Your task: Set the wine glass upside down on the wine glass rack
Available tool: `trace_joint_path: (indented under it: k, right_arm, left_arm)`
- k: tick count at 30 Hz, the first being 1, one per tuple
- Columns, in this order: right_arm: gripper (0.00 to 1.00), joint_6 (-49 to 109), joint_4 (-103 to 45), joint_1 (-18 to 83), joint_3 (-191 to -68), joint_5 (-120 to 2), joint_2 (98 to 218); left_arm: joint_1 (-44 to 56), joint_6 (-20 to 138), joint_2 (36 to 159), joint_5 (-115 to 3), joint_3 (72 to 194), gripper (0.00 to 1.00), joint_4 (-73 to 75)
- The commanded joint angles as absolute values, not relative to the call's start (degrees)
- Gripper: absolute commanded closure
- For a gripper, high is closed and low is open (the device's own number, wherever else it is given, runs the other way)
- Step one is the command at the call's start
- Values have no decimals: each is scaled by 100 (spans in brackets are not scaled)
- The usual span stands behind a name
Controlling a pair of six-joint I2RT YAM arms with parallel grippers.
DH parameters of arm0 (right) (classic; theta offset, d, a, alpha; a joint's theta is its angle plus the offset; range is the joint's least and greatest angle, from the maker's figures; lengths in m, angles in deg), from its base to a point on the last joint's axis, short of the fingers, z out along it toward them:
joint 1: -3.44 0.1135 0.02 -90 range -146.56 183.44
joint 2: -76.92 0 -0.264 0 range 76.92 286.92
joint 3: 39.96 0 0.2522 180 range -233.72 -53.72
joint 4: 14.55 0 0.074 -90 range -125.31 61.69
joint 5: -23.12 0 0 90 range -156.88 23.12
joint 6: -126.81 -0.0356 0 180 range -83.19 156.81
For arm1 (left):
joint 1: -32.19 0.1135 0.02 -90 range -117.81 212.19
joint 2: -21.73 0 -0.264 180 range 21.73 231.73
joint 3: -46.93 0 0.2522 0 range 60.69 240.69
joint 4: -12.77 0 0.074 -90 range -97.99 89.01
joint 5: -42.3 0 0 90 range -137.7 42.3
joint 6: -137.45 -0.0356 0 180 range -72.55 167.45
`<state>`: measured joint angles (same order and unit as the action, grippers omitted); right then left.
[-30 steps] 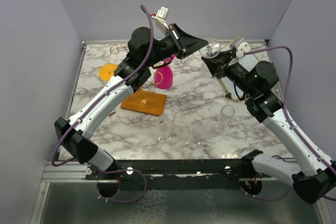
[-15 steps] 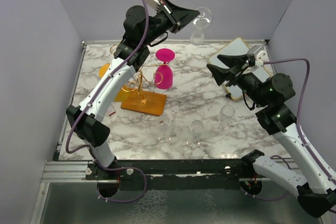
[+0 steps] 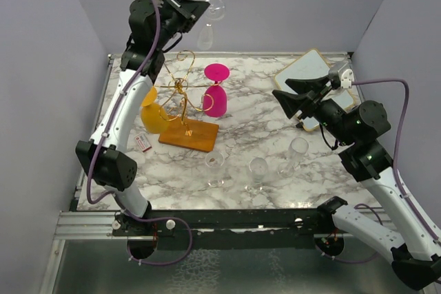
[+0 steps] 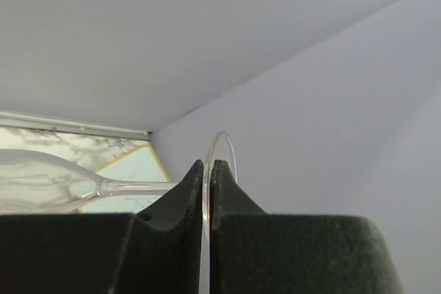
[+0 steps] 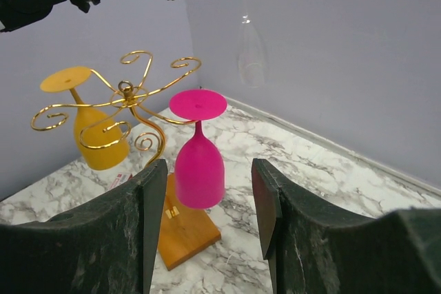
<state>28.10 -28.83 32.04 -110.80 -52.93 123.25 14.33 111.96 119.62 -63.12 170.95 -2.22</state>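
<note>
**Glass held aloft, foot pinched in the left tool**

The left tool is clenched on the thin round foot of the clear wine glass. Its two dark fingers press on either side of the disc, and the stem and bowl stretch away to one side in the wrist view. From above, the left tool is raised high near the back wall. The wine glass hangs from it bowl-down, above the back of the wine glass rack and not touching it.

The rack's gold wire arms curl out from a central post on an orange-brown wooden base. A pink glass and a yellow glass hang on it upside down, feet level with the arms.

The right tool is released, jaws about half open, and points toward the rack from well to its right. Its wrist camera looks between the fingers at the rack.

Three clear glasses stand upright on the marble surface, nearer the arm bases.
</note>
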Motion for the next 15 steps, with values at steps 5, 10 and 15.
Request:
trace_joint_path:
  k: [5, 10, 15]
  right_arm:
    - [48, 2627, -3083, 3225, -11065, -5134, 12319]
    - [48, 2612, -3107, 3227, -11069, -5149, 12326]
    - [48, 2579, -3135, 3222, -11032, -5152, 12294]
  left_arm:
    - [2311, 10697, 10977, -5996, 16308, 100, -590]
    - [2565, 10282, 10881, -6138, 16372, 100, -1240]
    - [2624, 10266, 10585, -6365, 15819, 100, -1329]
